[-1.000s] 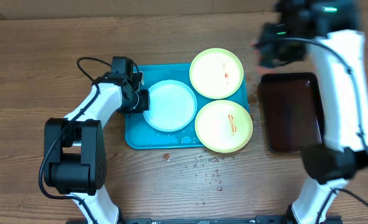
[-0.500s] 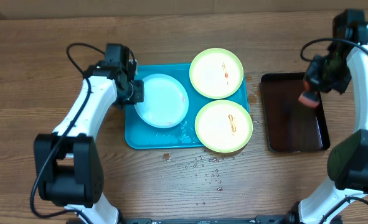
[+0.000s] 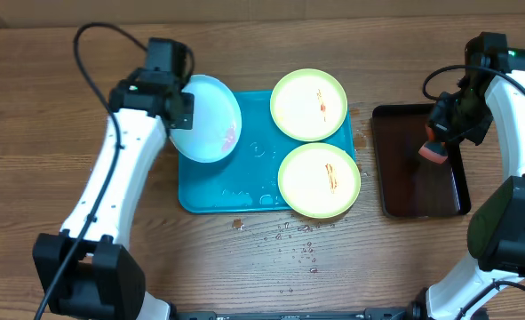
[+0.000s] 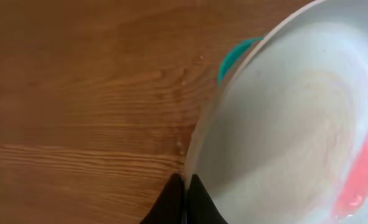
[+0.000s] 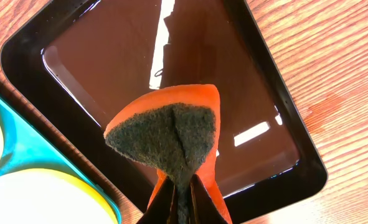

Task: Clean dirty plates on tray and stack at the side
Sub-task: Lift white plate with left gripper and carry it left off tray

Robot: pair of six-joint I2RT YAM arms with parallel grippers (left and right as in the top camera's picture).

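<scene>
Two green plates (image 3: 309, 104) (image 3: 320, 180) on tray (image 3: 244, 197) | left claw (image 3: 178, 110) pinches tilted blue plate (image 3: 207, 118) | right claw (image 3: 441, 142) squeezes sponge (image 3: 433, 152)

From the left wrist, the lifted plate (image 4: 296, 124) runs off the right and bottom edges and hides all but a sliver of the turquoise tray (image 4: 236, 53). The left end effector (image 4: 185, 198) is cropped at the bottom. From the right wrist, the orange sponge (image 5: 171, 134) is behind the fingertips of the right end effector (image 5: 182, 186).
</scene>
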